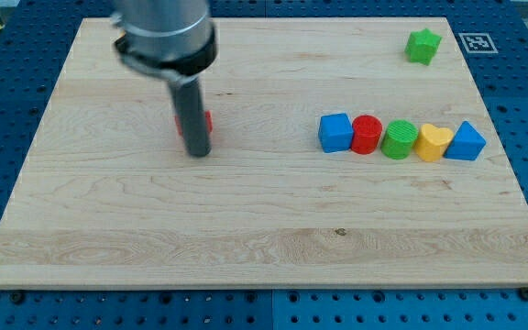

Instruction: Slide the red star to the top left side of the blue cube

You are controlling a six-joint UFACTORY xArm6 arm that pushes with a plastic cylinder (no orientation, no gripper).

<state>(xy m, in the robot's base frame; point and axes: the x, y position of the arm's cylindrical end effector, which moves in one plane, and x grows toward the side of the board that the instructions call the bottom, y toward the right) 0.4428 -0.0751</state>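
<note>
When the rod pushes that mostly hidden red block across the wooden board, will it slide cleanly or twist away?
The red block probably slides easily: the wooden board looks smooth and flat. It may swivel off my tip, since the block peeks out on the rod's right. Its shape is hidden, so rolling is hard to judge.

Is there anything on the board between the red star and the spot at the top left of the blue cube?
Nothing visible. The red star shows only as a red sliver behind my tip, which stands against it. The wood from there toward the view's right up to the blue cube is bare. The green star sits far off, at the view's top right.
</note>
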